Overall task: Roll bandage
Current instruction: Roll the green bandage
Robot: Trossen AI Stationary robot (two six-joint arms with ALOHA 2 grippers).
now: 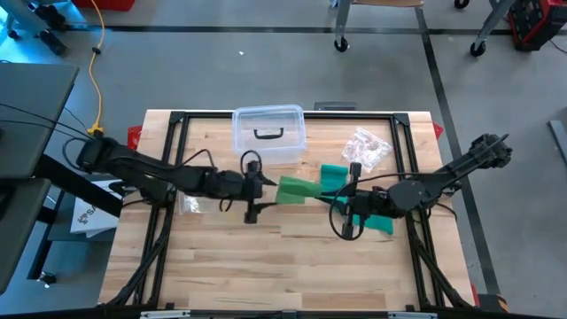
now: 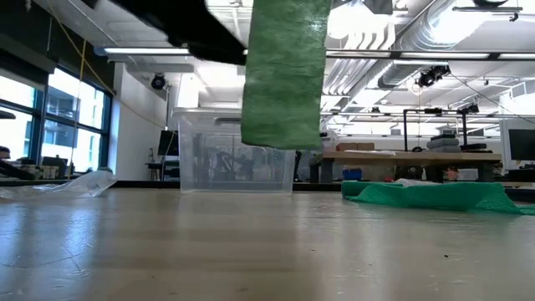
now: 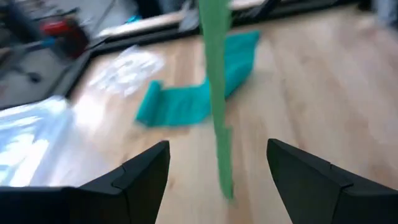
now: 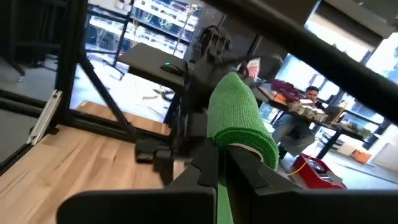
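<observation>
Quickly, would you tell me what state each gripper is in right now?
Left gripper: open, straddling the hanging green bandage, not gripping it.
Right gripper: shut on the green bandage.

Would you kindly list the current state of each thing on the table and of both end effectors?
Green bandage: one end lifted, hanging as a strip; the rest is partly rolled, held up in the right gripper.
Left end effector: open, strip between its fingers, not gripped.
Right end effector: shut on the bandage.
Clear plastic box: lid on.
Plastic wrapper: lying crumpled.

bandage (image 2: 284, 75) top cut off, upper edge
</observation>
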